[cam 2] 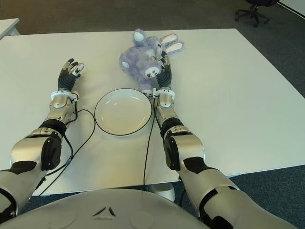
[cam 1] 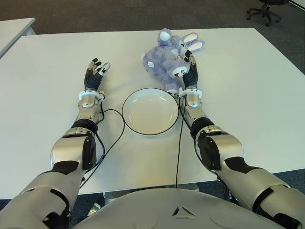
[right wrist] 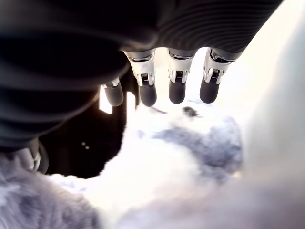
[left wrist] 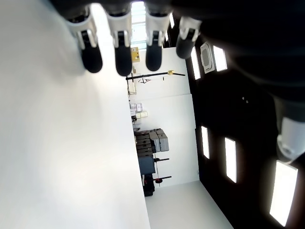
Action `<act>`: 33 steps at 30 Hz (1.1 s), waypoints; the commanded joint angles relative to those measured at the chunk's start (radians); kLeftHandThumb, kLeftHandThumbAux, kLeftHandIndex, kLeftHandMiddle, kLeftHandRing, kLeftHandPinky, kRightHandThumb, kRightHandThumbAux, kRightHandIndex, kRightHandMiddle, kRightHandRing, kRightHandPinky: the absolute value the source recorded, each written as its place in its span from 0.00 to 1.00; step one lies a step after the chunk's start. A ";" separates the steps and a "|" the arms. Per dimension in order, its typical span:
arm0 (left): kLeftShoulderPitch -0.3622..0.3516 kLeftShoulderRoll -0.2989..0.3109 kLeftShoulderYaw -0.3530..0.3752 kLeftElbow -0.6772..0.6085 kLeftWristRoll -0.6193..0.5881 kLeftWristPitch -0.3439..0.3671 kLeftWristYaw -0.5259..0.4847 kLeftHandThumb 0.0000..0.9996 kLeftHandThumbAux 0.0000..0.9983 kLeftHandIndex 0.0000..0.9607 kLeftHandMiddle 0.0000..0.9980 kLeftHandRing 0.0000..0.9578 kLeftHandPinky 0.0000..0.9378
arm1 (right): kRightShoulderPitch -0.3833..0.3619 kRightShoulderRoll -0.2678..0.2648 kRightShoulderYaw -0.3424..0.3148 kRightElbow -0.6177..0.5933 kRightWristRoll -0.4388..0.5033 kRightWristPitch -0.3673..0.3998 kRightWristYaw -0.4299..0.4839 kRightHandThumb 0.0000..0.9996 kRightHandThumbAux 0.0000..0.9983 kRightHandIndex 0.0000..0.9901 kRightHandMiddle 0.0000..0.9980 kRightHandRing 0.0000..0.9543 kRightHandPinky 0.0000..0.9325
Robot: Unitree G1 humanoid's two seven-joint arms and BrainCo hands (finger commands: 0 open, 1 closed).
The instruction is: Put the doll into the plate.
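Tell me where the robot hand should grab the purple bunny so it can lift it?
Probably around the bunny's plump middle, coming from the plate side, where the right robot hand already reaches it with fingers open. The bunny lies on its side on the table, so the soft body is the widest part facing that hand. The thin ears point away. The left robot hand shows left of the plate.

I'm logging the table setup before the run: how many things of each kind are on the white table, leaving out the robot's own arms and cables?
Plush doll, purple rabbit, with the right hand against it, fingers extended: 1
White plate, holding nothing: 1
Total: 2
The left hand shows left of the plate, open, holding nothing.
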 commanded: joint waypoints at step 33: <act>0.076 -0.024 0.002 0.054 -0.009 0.051 -0.014 0.00 0.50 0.00 0.13 0.14 0.13 | 0.088 0.025 -0.020 0.045 0.017 -0.024 0.020 0.22 0.46 0.00 0.00 0.00 0.00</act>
